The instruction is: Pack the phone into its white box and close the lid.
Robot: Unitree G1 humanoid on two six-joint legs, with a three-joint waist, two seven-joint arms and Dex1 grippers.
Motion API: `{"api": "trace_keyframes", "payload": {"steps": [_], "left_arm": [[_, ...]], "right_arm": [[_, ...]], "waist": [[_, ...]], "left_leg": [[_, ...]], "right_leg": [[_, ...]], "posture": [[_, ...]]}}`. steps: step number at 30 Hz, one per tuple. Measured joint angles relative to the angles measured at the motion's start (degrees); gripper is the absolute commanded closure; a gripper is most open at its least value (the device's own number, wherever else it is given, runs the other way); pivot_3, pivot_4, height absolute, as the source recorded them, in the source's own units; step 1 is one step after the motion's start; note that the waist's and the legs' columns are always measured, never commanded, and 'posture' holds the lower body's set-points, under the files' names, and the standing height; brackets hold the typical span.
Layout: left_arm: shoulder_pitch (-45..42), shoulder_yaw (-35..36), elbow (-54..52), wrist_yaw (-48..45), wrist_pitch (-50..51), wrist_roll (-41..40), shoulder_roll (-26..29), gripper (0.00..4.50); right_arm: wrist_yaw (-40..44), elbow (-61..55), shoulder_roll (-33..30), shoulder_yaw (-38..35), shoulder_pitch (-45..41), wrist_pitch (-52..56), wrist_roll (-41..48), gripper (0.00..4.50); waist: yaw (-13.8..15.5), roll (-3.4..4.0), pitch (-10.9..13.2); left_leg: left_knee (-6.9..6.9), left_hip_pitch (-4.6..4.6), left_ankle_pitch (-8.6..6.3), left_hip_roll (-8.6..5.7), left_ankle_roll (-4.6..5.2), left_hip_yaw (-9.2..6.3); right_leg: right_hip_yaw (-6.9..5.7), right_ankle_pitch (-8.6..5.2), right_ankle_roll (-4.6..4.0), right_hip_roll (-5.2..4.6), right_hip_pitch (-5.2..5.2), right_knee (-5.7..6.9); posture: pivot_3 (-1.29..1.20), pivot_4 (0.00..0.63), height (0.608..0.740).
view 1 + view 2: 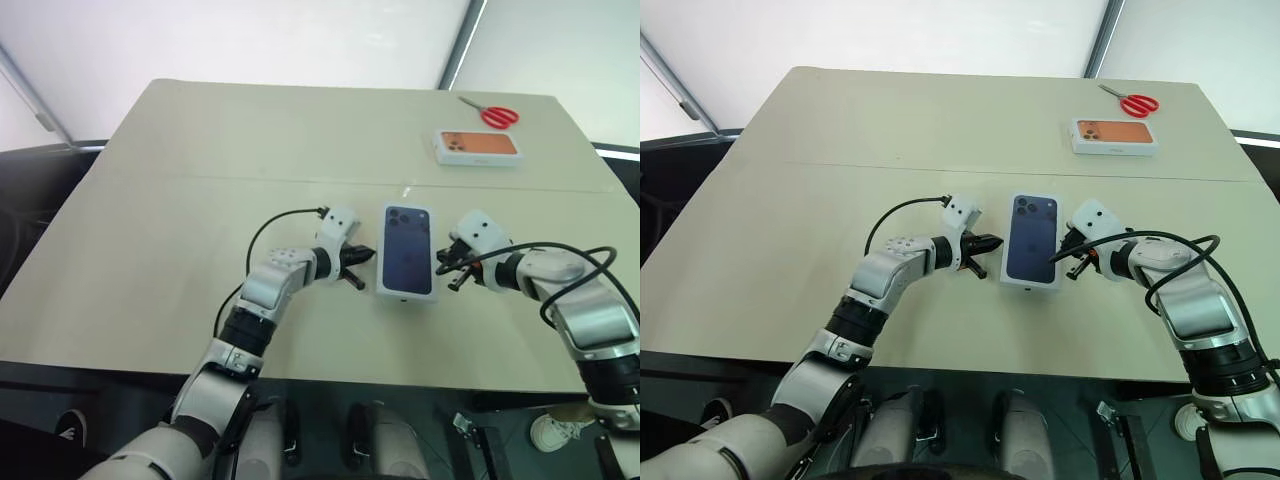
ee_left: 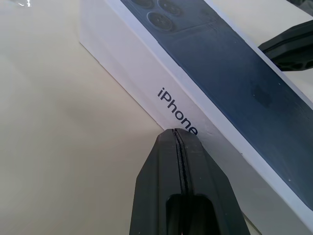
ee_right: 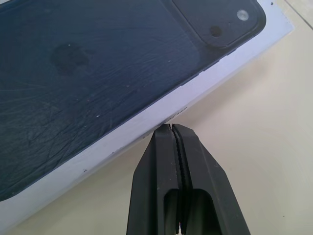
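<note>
**Closed box between two shut sets of fingers**

We start at the left of the bench. Our left gripper sits just at nine o'clock of the box, its black fingers pressed together with nothing between them. In the left wrist view their tips come right up to the white side wall printed "iPhone"; we cannot tell whether they actually touch it.

At the middle of the bench lies the white box with the lid on top of it, printed face up. That face shows the dark blue phone picture, with the camera cluster at the far corner, towards eleven o'clock. The box lies flat, its long side running roughly from twelve to six o'clock. The phone itself is not visible to us, so we cannot say where it is.

At three o'clock of the box our right gripper points in at the opposite long side, fingers likewise pressed together and empty, tips just beside the white wall.

Well apart, towards one o'clock near the far edge, we see a second box with an orange phone picture, and beyond it red-handled scissors.
</note>
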Motion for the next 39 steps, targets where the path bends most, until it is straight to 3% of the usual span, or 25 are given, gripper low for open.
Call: {"api": "trace_keyframes", "payload": {"steps": [39], "left_arm": [[-6.48, 2.45, 10.56, 2.25, -6.33, 0.79, -1.73, 4.5]], "right_arm": [[-3.51, 2.98, 2.71, 2.09, -4.3, -0.27, -2.77, 4.46]], "waist": [[-0.14, 0.0, 0.0]], "left_leg": [[0.0, 0.0, 0.0, 0.0, 0.0, 0.01]], "right_leg": [[0.0, 0.0, 0.0, 0.02, -0.01, 0.0]], "posture": [[0.0, 0.15, 0.738]]}}
